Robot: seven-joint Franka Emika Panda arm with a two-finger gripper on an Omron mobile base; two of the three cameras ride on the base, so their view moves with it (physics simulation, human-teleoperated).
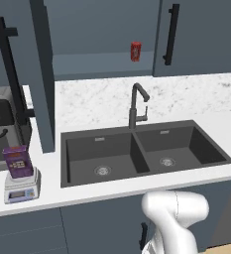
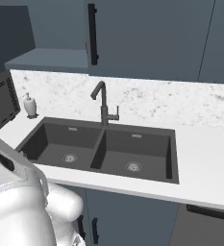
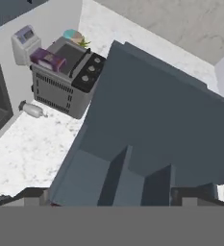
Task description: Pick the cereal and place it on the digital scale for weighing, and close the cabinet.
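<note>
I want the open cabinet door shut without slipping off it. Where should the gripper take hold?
Judging by its shape, grip the long black bar handle on the open cabinet door, across the bar, coming from its handle face; it stands off the flat panel, which offers no other hold.

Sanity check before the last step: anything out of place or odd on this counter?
Nothing spilled or damaged. The cereal stands on the digital scale, slightly turned. The left cabinet door stands open, edge-on over the counter, with a red can on the exposed shelf.
</note>
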